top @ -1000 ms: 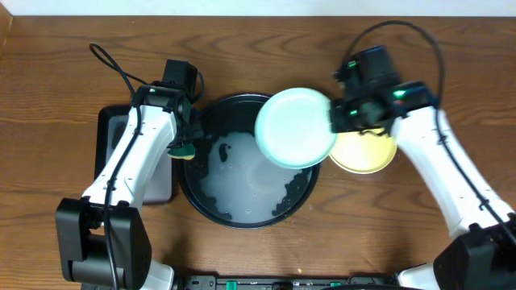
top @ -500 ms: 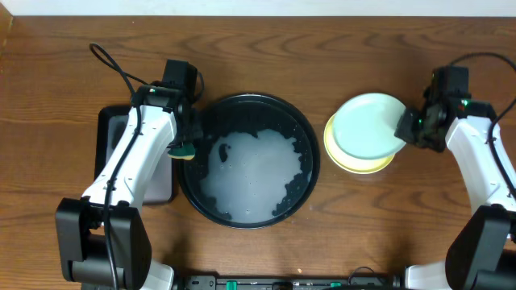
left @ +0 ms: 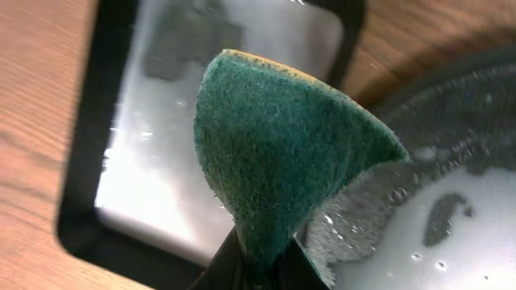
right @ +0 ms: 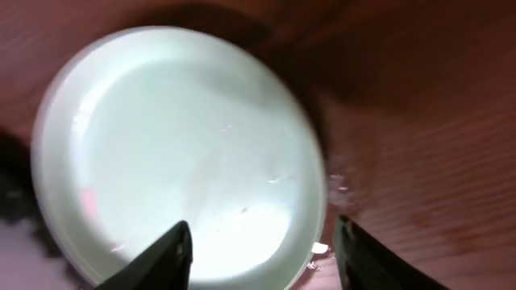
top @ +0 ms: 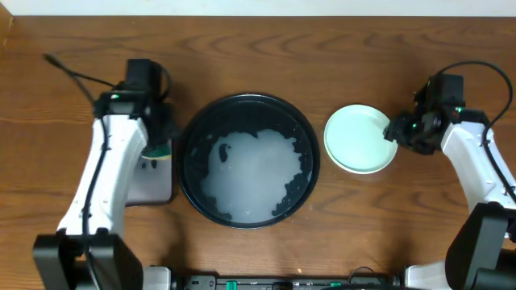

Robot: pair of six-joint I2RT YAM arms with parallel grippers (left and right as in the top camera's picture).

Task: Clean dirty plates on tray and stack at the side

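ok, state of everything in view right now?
round tray: no plates on it, foamy water inside
mint plate: flat, right of the round tray, not gripped
sponge: pinched in left gripper, by the rectangular tray
left gripper: shut on sponge
right gripper: open, fingers straddling the mint plate's edge

Left tool (left: 258, 270) pinched tight, right tool (right: 262, 242) splayed wide, both arms stretched forward.

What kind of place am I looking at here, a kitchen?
Likely a robotics lab bench staged for dishwashing, not a kitchen: a wooden table, a round black tray of foamy water, and a green sponge pinched in the left gripper.
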